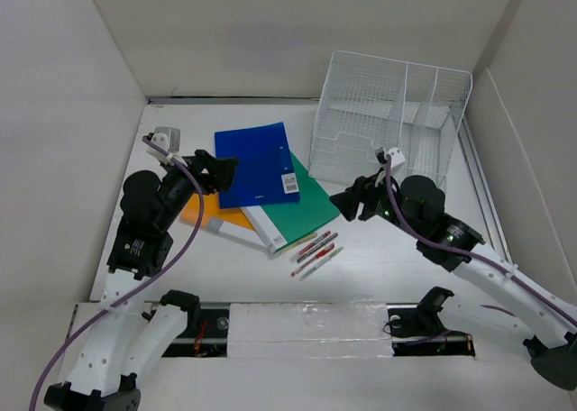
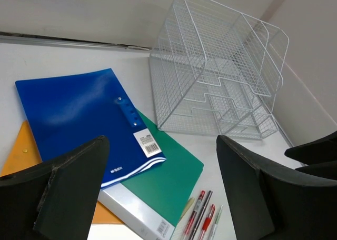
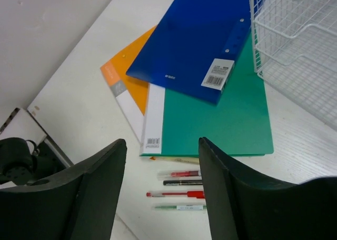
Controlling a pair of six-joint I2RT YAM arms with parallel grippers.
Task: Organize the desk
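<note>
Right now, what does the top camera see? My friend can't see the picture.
On the white desk lies a blue folder atop a green folder and an orange folder, with pens in front. A wire organizer stands at the back right. The left gripper and right gripper hang open, empty, either side of the pile.

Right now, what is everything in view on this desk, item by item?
desk: one, white, under everything
wire-mesh file organizer: one, white, far right
blue folder: one, blue, top of stack
green folder: one, green with white spine, under the blue
orange folder: one, orange, lowest, showing at left
pens: four, two red, one black, one green, near side of stack
left hand: one, black, open, empty
right hand: one, black, open, empty
</note>
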